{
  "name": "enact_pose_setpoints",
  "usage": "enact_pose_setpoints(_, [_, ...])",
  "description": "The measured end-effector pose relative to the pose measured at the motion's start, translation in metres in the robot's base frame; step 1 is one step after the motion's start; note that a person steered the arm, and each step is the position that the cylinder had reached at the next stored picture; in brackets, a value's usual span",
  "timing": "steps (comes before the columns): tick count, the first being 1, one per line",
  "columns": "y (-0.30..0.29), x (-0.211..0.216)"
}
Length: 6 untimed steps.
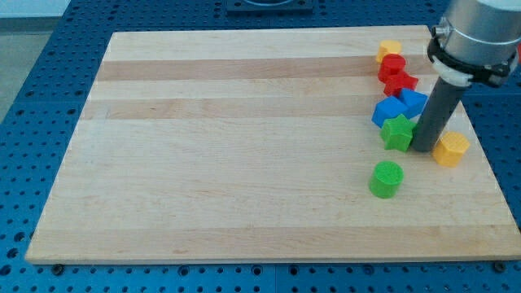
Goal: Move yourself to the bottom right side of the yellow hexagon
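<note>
rod tip and blocks crowding the right edge of the wooden board, which is lying on a blue perforated table. my tip is resting on the board near the middle of the right edge, wedged between the green star just to the view's left and the yellow hexagon just to the view's right; whether it is actually touching either block cannot be told. the arm is carrying no claw at all, only the straight dark rod, so nothing is being grasped. the yellow hexagon is sitting close to the board's right edge, roughly halfway down it, slightly apart from the cluster. above the green star, two blue blocks are pressing together, their exact shapes hard to make out. two red blocks are stacking up toward the top right corner, with a second yellow block lying nearest that corner. a green cylinder is standing alone, below the star and toward the bottom edge.
</note>
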<state>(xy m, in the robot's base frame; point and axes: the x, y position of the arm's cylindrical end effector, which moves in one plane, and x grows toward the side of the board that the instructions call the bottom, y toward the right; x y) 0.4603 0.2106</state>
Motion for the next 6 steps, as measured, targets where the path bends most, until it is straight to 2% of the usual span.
enact_pose_setpoints(2, [0.000, -0.026])
enact_pose_setpoints(5, [0.000, 0.086])
enact_pose_setpoints(6, [0.012, 0.102])
